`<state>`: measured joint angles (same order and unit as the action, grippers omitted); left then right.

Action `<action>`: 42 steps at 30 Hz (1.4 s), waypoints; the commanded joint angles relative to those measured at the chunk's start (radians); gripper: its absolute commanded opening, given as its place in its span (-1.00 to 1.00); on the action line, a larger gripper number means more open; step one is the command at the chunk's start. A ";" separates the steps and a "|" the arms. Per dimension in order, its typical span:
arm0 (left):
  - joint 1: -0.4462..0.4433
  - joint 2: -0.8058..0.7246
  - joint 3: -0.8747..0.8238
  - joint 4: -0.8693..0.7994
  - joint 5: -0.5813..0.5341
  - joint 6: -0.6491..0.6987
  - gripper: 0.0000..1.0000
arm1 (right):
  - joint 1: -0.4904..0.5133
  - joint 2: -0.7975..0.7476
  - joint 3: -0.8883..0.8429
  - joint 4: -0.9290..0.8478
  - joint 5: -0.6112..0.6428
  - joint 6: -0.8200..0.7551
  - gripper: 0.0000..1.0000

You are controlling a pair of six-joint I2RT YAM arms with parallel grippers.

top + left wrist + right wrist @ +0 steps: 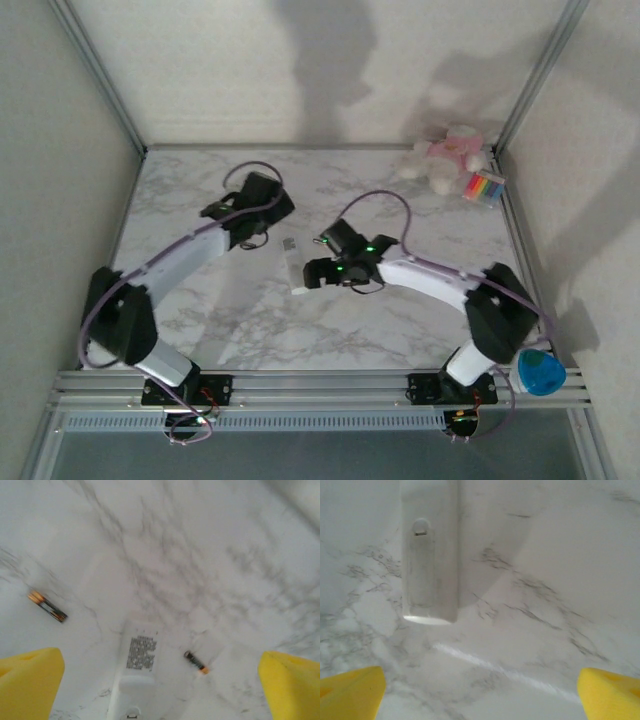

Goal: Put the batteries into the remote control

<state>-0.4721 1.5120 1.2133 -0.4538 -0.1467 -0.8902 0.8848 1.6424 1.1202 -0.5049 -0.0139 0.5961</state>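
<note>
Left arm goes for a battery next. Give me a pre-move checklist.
1. Left gripper open, empty: ok.
2. Right gripper open, empty: ok.
3. Remote control lies back up on the table: ok.
4. Nearer battery and farther battery lie loose, clear of the remote control: ok.
5. Battery cover off: not ok, it appears shut.
6. Polarity marks readable: cannot tell.

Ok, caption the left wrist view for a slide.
Open left claw above the label-side-up remote control, batteries loose either side.
</note>
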 commanded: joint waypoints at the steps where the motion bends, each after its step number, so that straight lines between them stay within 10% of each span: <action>1: 0.082 -0.112 -0.066 -0.021 0.028 0.017 0.99 | 0.060 0.131 0.150 -0.086 0.124 -0.030 0.98; 12: 0.297 -0.308 -0.179 -0.034 0.173 0.140 0.99 | 0.132 0.484 0.465 -0.301 0.216 0.011 0.98; 27: 0.303 -0.340 -0.263 0.063 0.326 0.235 0.99 | 0.016 0.388 0.364 -0.420 0.359 0.086 0.98; 42: 0.287 -0.332 -0.343 0.164 0.375 0.282 0.99 | -0.017 0.427 0.609 -0.426 0.155 0.200 0.63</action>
<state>-0.1761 1.1870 0.8745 -0.3180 0.1940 -0.6456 0.8665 2.0212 1.6554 -0.9016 0.1757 0.7521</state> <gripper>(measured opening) 0.994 0.836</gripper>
